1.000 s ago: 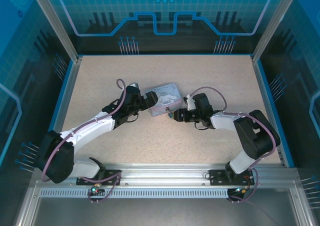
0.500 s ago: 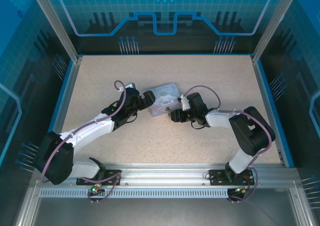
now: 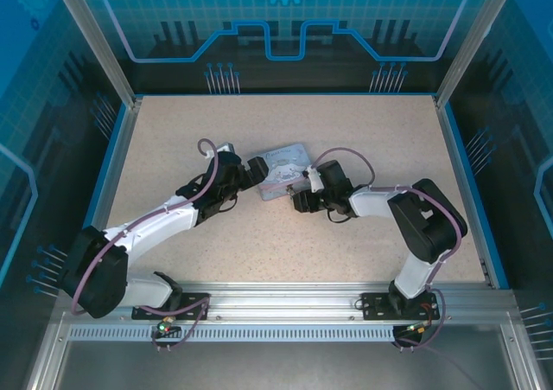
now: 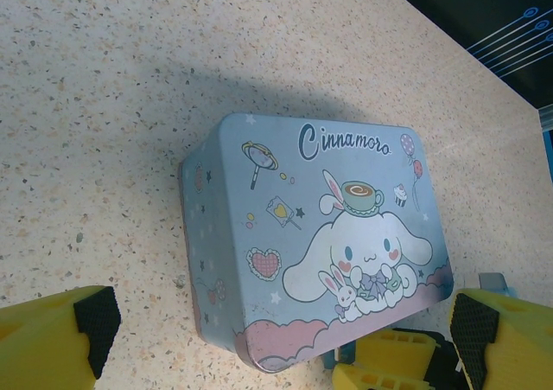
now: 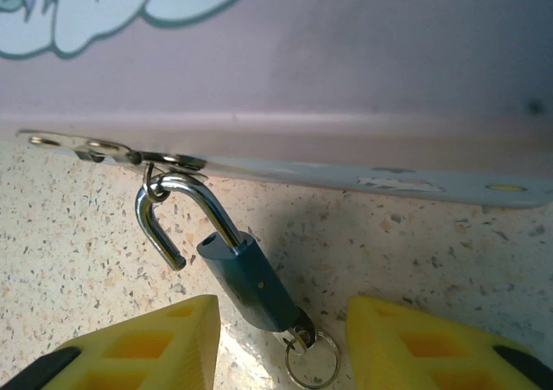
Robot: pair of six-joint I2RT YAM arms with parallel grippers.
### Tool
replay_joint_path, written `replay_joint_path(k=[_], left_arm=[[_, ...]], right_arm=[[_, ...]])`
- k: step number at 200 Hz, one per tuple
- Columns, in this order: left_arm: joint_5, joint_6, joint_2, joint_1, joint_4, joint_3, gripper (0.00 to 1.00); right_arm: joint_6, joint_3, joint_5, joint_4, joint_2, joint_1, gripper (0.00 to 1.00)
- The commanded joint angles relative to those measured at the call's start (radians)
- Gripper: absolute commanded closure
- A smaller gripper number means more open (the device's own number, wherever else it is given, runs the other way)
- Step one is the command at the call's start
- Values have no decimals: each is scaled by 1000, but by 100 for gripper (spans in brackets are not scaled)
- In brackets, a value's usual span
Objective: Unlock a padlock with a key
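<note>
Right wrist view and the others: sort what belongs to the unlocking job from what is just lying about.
Job: padlock, its shackle hooked through the hasp; key with ring at the padlock's base; cartoon tin.
Just there: speckled table; blue enclosure walls.

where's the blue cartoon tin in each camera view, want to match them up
Top external: the tin sits mid-table.
Left wrist: the tin is at the centre, lid art up.
Right wrist: the tin shows its lid across the top.
Shared landmark: the right gripper at the tin's near edge, by the padlock hooked on it.
</note>
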Motion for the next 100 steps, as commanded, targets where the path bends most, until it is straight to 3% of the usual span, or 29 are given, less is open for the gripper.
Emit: replay_joint_path(k=[1, 100], left_arm=[[-15, 6, 14, 8, 1, 29, 1], [-100, 26, 13, 8, -85, 60, 1]], right_arm=[[-9, 17, 1, -12, 27, 19, 57], [-6, 39, 0, -17, 40, 25, 57]])
